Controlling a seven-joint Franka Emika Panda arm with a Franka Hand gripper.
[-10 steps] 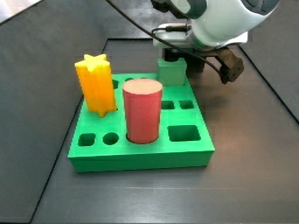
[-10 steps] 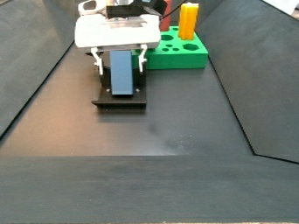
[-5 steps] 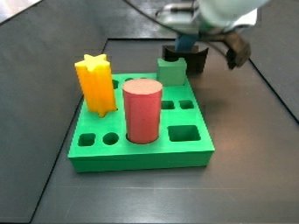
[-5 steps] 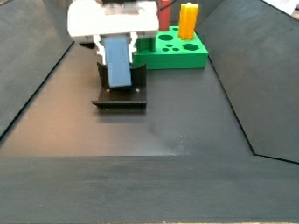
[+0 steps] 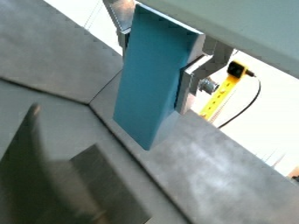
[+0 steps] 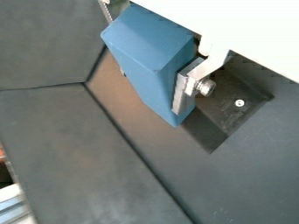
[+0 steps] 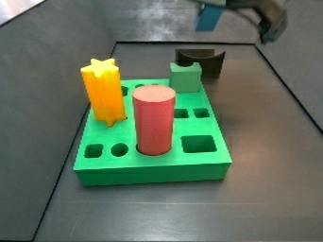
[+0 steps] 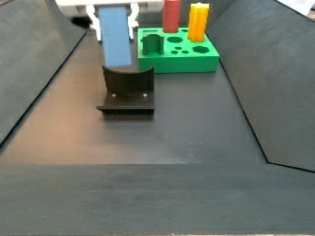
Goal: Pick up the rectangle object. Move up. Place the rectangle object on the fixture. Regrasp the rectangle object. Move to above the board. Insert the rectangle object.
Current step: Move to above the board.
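We start at the gripper (image 8: pixel 110 9), which sits at the top edge of a side view, clenched on the rectangle object (image 8: pixel 114 39). In both wrist views the silver plates press the block's two broad flanks — one finger (image 6: pixel 194 85) shows clearly with its bolt, and nothing else lies between them. The slate-blue block hangs with its long axis roughly vertical, its lower end free and clear of the fixture (image 8: pixel 127 90), which stands directly beneath it on the dark floor. So the piece is airborne, apart from the notch below.

The relation that we judge matters next is sideways: the board (image 8: pixel 180 51) lies beside the fixture and a little farther back in that view, near but not under the block. In the opposite side view the gripper (image 7: pixel 236 9) is mostly cropped at the top, with the fixture (image 7: pixel 201 62) behind the board (image 7: pixel 151 142). The red cylinder (image 7: pixel 153 119) and yellow star peg (image 7: pixel 102 92) already stand in the board — we would want the block carried above them.
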